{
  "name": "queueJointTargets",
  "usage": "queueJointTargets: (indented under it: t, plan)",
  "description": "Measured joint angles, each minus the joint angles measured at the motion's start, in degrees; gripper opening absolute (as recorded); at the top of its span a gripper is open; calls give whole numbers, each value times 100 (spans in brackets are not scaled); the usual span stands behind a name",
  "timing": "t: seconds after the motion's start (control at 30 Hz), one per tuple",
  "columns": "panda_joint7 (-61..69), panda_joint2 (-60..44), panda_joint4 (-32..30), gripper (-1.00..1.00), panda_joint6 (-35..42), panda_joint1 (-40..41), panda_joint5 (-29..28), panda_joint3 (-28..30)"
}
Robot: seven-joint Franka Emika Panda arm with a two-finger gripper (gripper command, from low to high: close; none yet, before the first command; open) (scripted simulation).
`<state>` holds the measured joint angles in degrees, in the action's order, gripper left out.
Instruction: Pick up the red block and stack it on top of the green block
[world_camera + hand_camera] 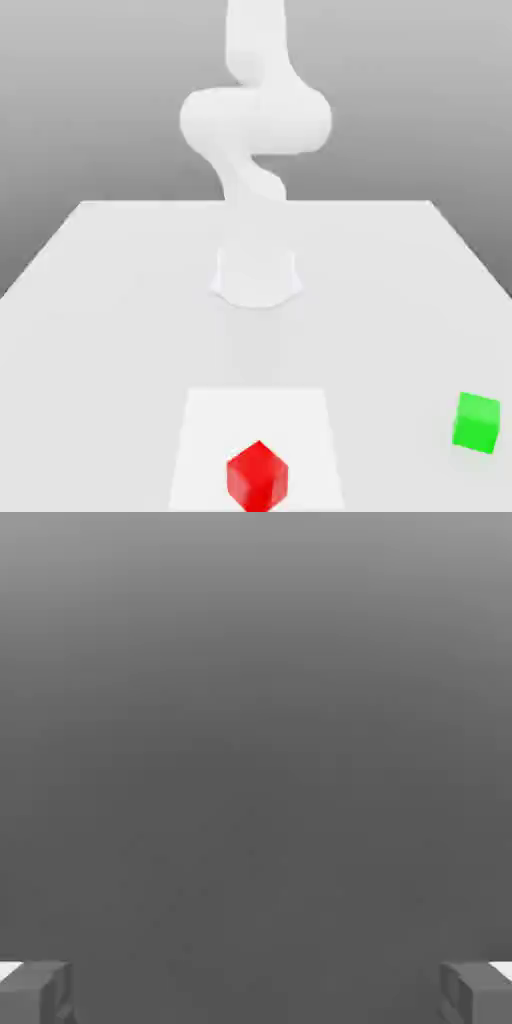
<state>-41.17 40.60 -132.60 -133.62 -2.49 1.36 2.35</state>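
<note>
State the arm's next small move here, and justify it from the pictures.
Probably bring the gripper down over the red block: its fingers stand wide apart with nothing between them, and the red block sits on the table, apart from the green block.

The exterior view looks from the near edge of the table (pixel 100 300), slightly above it, straight at the arm (pixel 255 120) whose base stands toward the far edge; the red block (pixel 257 476) sits closest to this camera, the green block (pixel 476 422) toward its right. The hand view looks out past two fingertips (pixel 35 992) set wide apart at plain grey background, sharing nothing recognisable with the exterior view.
</note>
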Motion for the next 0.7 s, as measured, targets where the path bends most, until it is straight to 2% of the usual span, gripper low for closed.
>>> queueJointTargets:
  t: [0.37,0.57,0.7]
  plan:
    - [2135,-2341,-360,0,-805,-845,698,776]
    - [3191,-3583,-556,0,-1246,-1027,948,895]
    - [3739,-4372,-695,0,-1562,-1056,894,899]
